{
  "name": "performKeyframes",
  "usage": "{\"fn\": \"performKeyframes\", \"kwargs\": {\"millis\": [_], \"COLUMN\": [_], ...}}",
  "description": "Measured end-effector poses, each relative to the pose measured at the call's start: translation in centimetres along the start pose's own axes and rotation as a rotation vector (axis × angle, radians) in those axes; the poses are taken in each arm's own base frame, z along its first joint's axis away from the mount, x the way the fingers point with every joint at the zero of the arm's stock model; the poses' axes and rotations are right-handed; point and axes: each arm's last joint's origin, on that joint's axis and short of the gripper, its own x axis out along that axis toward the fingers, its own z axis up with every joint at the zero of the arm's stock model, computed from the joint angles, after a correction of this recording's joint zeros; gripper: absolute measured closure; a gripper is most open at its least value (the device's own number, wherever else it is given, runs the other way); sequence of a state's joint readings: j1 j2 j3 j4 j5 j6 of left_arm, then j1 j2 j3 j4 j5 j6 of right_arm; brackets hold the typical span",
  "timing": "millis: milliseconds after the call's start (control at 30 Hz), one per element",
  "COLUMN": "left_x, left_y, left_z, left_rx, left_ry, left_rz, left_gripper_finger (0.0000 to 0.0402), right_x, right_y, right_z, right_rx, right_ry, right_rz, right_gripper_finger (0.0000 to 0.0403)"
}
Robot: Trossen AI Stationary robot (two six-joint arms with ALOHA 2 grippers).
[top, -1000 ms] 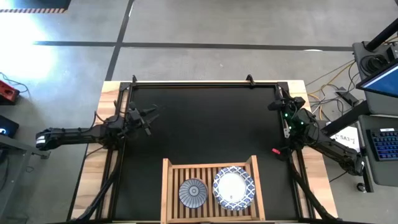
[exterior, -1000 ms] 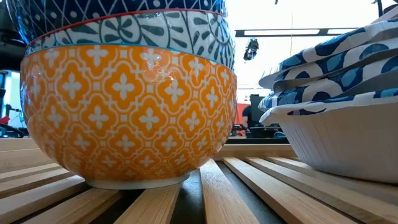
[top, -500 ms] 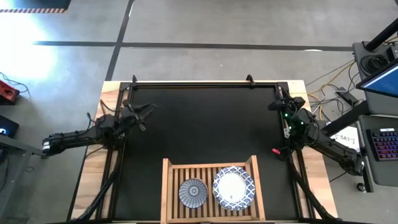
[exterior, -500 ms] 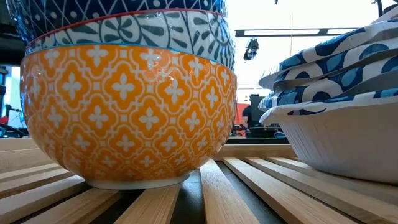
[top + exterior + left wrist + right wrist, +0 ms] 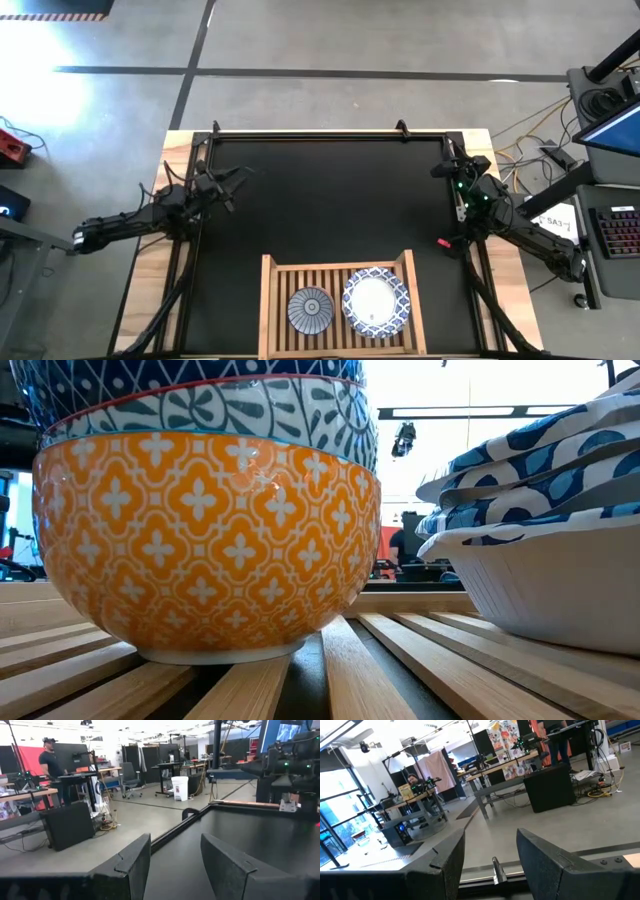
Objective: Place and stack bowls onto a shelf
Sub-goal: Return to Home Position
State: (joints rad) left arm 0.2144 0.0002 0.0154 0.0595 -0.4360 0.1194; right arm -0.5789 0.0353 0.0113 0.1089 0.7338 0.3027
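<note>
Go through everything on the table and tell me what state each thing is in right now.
Shelf: level, holding two stacks.
Small bowls: nested upright, orange bowl at the bottom.
Large bowls: nested upright beside them.
Left pincer: open, empty, at the left edge of the mat.
Right pincer: open, empty, at the mat's right edge.

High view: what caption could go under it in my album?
Small bowls and big bowls stacked on the shelf; left claw and right claw open, empty.
</note>
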Motion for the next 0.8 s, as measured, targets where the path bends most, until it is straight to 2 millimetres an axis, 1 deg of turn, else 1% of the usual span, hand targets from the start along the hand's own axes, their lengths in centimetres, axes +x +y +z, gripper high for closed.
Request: {"fn": "performKeyframes", "kwargs": {"millis": [800], "left_x": [0.06], "left_y": [-0.04], "left_z": [-0.02], "left_rx": [0.001], "left_ry": [0.004], "left_rz": [-0.001], "left_gripper_finger": [0.0244], "right_x": [0.0], "right_y": [0.0], "right_z": [0.0], "right_rx": [0.0], "right_ry": [0.0], "right_rz": [0.0], "right_gripper_finger": [0.0234]}}
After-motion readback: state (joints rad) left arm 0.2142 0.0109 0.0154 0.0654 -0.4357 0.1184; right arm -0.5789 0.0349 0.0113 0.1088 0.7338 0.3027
